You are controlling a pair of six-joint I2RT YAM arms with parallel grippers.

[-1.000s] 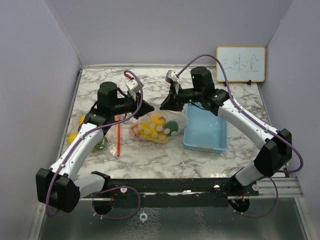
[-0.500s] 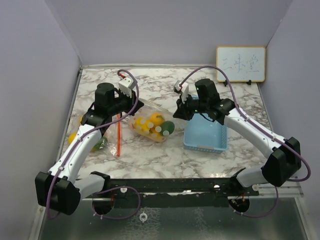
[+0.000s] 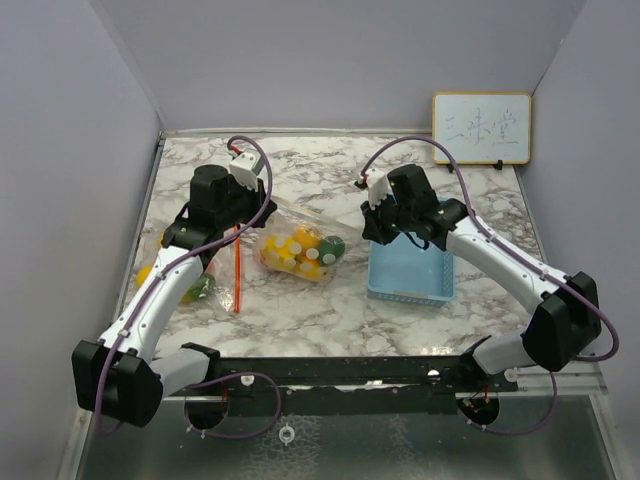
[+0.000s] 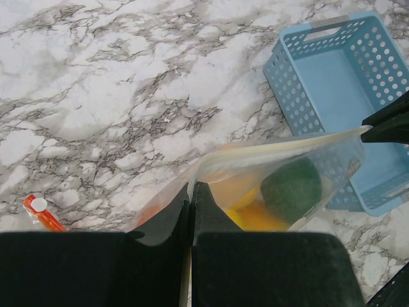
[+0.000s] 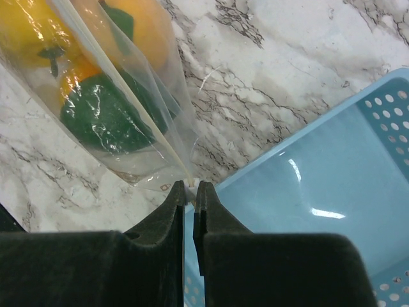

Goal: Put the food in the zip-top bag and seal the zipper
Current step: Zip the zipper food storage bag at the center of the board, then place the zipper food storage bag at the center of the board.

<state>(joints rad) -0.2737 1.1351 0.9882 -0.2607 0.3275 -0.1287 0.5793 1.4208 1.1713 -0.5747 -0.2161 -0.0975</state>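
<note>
Spanning the gap betw. both pincers, the zip-top bag (image 3: pixel 300 252) is held taut at mid-frame in the top view, just left of the blue basket (image 3: pixel 410 278). The left pincer (image 4: pixel 192 190) is clenched on the bag's left end. The right pincer (image 5: pixel 189 188) is clenched on its right corner, beside the basket rim. Food (image 5: pixel 102 115) (yellow, orange, dark green pcs) is seen inside the bag. More food (image 3: pixel 147 274) is seen on the tabletop (image 3: pixel 330 180) at frame left, partly under the left arm (image 3: pixel 165 290). Whether the zipper is sealed can't be told.
</note>
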